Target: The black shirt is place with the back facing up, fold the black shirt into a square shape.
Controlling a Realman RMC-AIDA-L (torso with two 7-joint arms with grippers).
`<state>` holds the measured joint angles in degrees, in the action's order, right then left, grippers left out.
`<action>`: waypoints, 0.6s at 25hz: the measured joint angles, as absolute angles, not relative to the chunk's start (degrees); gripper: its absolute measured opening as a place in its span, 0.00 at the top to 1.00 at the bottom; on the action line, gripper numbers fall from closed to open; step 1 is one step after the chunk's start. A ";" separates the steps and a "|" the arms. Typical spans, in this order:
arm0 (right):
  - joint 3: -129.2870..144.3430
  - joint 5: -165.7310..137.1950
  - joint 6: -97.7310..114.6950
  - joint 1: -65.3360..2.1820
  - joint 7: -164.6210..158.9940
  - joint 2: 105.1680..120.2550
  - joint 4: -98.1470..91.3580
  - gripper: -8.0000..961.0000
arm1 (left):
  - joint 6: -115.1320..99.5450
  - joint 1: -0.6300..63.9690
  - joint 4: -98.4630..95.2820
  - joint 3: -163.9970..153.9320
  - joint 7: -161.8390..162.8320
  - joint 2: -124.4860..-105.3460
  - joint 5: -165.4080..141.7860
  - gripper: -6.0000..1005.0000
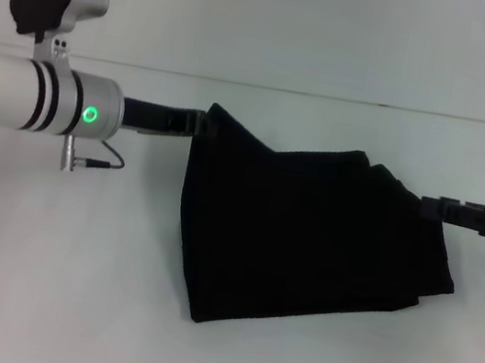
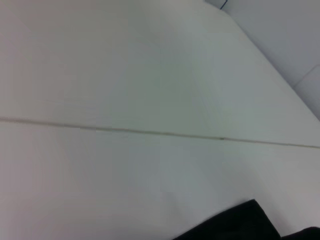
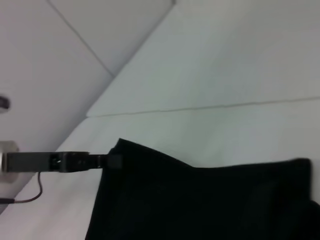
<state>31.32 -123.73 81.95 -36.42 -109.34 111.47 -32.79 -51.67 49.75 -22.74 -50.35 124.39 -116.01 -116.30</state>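
**Left gripper pinching shirt corner, right closing**

Head view: white table (image 1: 49, 280), pale wall behind. The black shirt (image 1: 307, 239) hangs folded between my left gripper (image 1: 194, 123) and right gripper (image 1: 434, 207), the left clamped on an upper corner, the right still closing on the other; lower edge rests on the table.

Left wrist: table seam (image 2: 150, 132), shirt edge only.

Right wrist: left gripper clamps the shirt's far corner.

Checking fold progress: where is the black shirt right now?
In the head view the black shirt hangs mid-table, one top corner pinched by the left end effector and the right end effector still closing on the other.
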 joint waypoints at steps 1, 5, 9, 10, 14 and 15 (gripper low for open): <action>31.32 -123.56 81.83 -36.60 -108.33 111.67 -32.79 0.26 | -51.69 50.01 -22.73 -50.36 124.47 -115.96 -116.36 0.96; 31.68 -123.57 81.32 -38.00 -105.27 112.73 -32.63 0.53 | -51.82 50.84 -22.64 -50.70 124.92 -115.76 -116.62 0.96; 32.56 -123.97 78.57 -39.47 -103.99 113.97 -32.21 0.71 | -52.37 51.01 -22.67 -50.82 125.21 -115.27 -116.63 0.95; 33.43 -124.00 76.65 -39.92 -103.72 114.37 -31.59 0.75 | -52.49 51.06 -22.70 -50.83 125.35 -115.11 -116.63 0.95; 37.27 -124.02 70.09 -41.73 -102.28 115.43 -28.50 0.84 | -52.96 51.20 -22.85 -50.87 125.54 -114.90 -116.64 0.94; 38.65 -124.03 68.18 -42.20 -102.01 115.65 -27.72 0.86 | -53.00 51.20 -22.85 -50.90 125.54 -114.81 -116.66 0.94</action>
<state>38.65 -124.03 68.18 -42.20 -102.01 115.65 -27.72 -53.00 51.20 -22.85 -50.90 125.54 -114.81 -116.66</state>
